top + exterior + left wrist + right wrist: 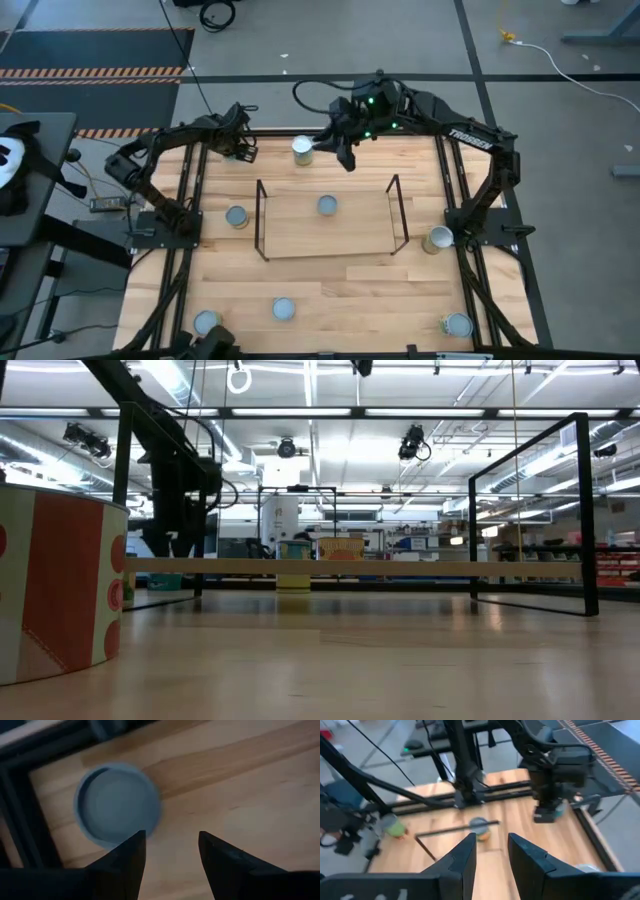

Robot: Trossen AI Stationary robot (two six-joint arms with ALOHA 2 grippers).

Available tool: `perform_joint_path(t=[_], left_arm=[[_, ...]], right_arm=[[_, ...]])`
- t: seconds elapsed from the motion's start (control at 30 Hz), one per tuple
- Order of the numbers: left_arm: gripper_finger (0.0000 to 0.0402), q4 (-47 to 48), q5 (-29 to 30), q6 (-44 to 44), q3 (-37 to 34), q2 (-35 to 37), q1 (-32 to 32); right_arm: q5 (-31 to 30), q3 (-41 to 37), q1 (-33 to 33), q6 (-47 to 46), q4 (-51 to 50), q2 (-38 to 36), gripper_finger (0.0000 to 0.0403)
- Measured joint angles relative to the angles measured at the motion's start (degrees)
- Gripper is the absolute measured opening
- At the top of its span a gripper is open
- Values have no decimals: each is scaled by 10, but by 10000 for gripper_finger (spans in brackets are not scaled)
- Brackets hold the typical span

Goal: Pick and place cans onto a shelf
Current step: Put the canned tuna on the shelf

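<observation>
The shelf (pixel 330 240), with a wood base and thin dark wire end frames, stands mid-table with one can (pixel 327 205) on its base. Several more cans stand on the table: one at the far side (pixel 302 150), one left of the shelf (pixel 236 217), one to the right (pixel 438 239), and others along the near edge (pixel 283 309). My left gripper (pixel 243 152) is open at the far left, above a blue-grey-topped can (pixel 117 805) that stands just past one fingertip. My right gripper (pixel 345 160) is open and empty, just right of the far can.
The black metal frame (pixel 185 190) runs round the tabletop, close to the left gripper's can. A can with a red and white label (pixel 55 590) stands near the table's near edge. Bare wood lies in front of the shelf (pixel 340 285).
</observation>
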State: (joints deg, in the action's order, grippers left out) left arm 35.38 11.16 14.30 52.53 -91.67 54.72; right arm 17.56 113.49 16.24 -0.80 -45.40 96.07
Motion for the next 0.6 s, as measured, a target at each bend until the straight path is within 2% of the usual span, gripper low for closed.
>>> perform_joint_path(t=[0.23, 0.47, 0.6], left_arm=[[187, -46, 14, -43, 0, -30, 0], [187, -71, 50, -51, 0, -32, -6], [178, -46, 70, -6, 0, -37, -5]], right_arm=[[12, 0, 42, 84, -60, -34, 119], [12, 0, 74, 121, -97, -73, 119], [11, 0, 90, 142, -117, -92, 119]])
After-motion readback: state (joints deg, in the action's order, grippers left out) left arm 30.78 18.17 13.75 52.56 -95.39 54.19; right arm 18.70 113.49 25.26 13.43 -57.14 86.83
